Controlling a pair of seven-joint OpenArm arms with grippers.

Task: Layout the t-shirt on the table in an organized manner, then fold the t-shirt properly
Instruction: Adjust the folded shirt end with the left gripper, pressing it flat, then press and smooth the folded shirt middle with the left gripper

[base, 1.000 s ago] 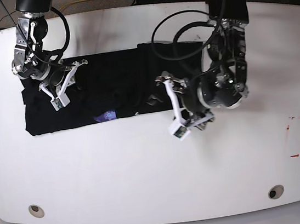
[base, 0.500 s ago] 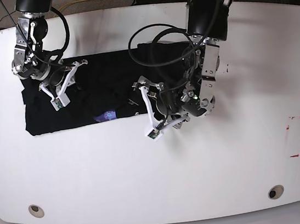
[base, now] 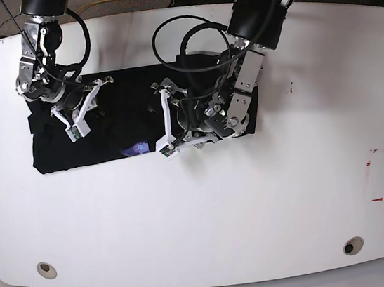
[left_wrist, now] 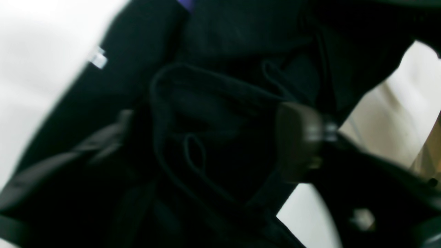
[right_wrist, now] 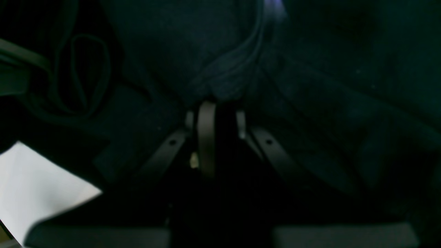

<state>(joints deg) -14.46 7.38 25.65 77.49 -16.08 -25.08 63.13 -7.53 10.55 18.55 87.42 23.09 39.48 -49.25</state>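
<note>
Leftward over the t-shirt [base: 131, 112] the left tool [base: 163, 122] has swung from the bare worktop [base: 271, 204]; its jaws look spread, though blur leaves that unsure. At the shirt's far-left end the right tool [base: 72, 124] stays pinched on the cloth. Black and folded, the t-shirt lies across the worktop's upper-left part.

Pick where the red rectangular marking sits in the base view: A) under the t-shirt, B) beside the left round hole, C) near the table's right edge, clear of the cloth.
C: the red marking lies far right of the t-shirt, on bare table.
</note>
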